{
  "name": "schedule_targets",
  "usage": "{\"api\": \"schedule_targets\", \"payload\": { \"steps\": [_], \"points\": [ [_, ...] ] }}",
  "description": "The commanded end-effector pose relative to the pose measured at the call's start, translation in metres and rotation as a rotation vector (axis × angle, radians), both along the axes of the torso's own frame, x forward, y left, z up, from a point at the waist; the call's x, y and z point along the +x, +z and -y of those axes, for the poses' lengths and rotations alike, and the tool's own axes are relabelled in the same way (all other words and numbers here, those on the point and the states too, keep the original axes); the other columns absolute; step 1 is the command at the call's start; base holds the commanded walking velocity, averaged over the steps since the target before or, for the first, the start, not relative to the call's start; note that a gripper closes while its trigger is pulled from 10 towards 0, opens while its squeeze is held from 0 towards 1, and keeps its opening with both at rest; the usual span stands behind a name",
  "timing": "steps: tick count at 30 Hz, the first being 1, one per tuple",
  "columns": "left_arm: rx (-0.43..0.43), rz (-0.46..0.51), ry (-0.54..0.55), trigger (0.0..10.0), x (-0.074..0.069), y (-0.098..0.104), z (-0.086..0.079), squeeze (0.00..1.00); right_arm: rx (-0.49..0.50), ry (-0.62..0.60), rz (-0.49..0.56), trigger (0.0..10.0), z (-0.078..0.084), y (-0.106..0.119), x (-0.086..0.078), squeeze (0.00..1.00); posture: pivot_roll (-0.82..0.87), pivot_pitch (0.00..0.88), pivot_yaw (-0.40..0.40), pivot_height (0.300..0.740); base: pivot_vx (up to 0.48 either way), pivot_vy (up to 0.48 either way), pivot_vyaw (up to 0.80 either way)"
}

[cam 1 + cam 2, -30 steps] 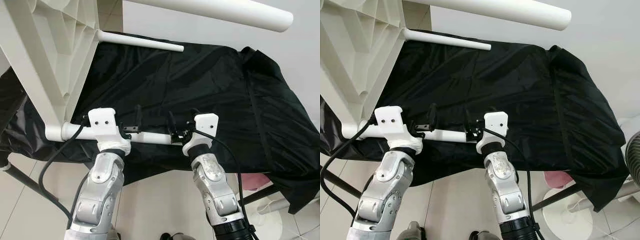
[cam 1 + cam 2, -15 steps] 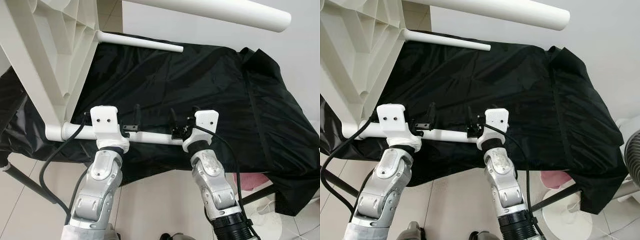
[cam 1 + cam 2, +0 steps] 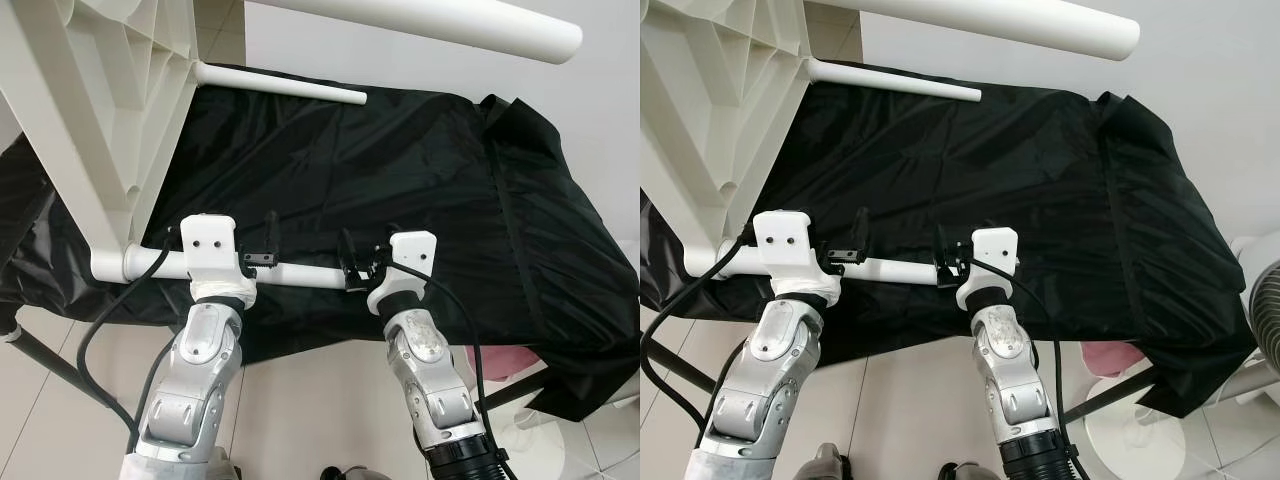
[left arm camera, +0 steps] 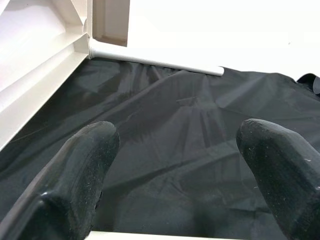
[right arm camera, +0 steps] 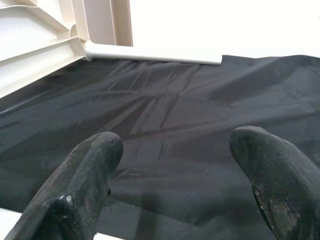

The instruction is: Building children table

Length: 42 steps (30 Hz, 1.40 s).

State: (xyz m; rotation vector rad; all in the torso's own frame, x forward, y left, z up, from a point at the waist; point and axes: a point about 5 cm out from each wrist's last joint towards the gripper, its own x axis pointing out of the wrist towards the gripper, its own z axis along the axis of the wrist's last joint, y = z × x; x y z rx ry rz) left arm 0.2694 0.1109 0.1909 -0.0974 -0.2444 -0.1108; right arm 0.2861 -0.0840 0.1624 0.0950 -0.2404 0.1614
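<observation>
Both grippers – left [image 3: 270, 245], right [image 3: 350, 262] – sit w/ fingers spread over the near table leg [image 3: 300, 273], not clamped. Leg joins the tipped-up tabletop [image 3: 90, 110] on black cloth [image 3: 420, 170]. Prob. light, stiff, slick plastic – grip mid-leg.

Head stereo pair looking down, wrist cameras close, all sharing black cloth [image 3: 400, 170]

Smooth white plastic table top [image 3: 95, 110]; creased, faintly shiny black cloth [image 3: 400, 170].
</observation>
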Motion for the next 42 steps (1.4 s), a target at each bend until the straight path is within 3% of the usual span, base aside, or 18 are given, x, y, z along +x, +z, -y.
{"api": "schedule_targets", "payload": {
  "steps": [1, 9, 13, 18, 26, 40, 41, 42],
  "points": [
    [0.014, -0.009, -0.002, 10.0, 0.001, -0.002, -0.002, 0.00, 0.022, -0.015, 0.007, 10.0, 0.001, 0.001, 0.000, 0.00, 0.20, 0.079, -0.069, 0.740, 0.000, 0.000, 0.00],
    [0.072, -0.010, 0.039, 10.0, 0.006, -0.005, -0.006, 0.00, -0.007, -0.015, 0.028, 10.0, 0.007, 0.002, 0.008, 0.00, 0.20, 0.053, -0.099, 0.740, 0.000, 0.000, 0.00],
    [0.062, -0.003, 0.038, 10.0, 0.006, -0.002, -0.007, 0.00, -0.030, 0.007, 0.035, 10.0, 0.004, 0.004, 0.011, 0.00, 0.21, 0.059, -0.094, 0.740, 0.000, 0.000, 0.00],
    [0.051, 0.011, 0.021, 10.0, 0.010, 0.005, -0.006, 0.00, -0.041, -0.027, 0.037, 10.0, 0.012, 0.003, 0.014, 0.00, 0.17, 0.050, -0.087, 0.740, 0.000, 0.000, 0.00],
    [0.066, 0.006, 0.011, 10.0, 0.010, -0.001, -0.007, 0.00, -0.056, -0.040, 0.045, 10.0, 0.020, 0.002, 0.012, 0.00, 0.16, 0.042, -0.092, 0.740, 0.000, 0.000, 0.00],
    [0.103, 0.036, 0.052, 10.0, 0.020, 0.005, -0.014, 0.00, -0.093, 0.011, 0.060, 10.0, 0.012, 0.006, 0.033, 0.00, 0.21, 0.010, -0.134, 0.740, 0.000, 0.000, 0.00],
    [0.099, 0.042, 0.048, 10.0, 0.023, 0.007, -0.013, 0.00, -0.091, 0.005, 0.074, 10.0, 0.015, 0.010, 0.036, 0.00, 0.21, 0.035, -0.138, 0.740, 0.000, 0.000, 0.00],
    [0.118, 0.044, 0.048, 10.0, 0.025, 0.009, -0.011, 0.00, -0.092, -0.005, 0.080, 10.0, 0.018, 0.013, 0.040, 0.00, 0.23, 0.007, -0.137, 0.740, 0.000, 0.000, 0.00]
  ]
}}
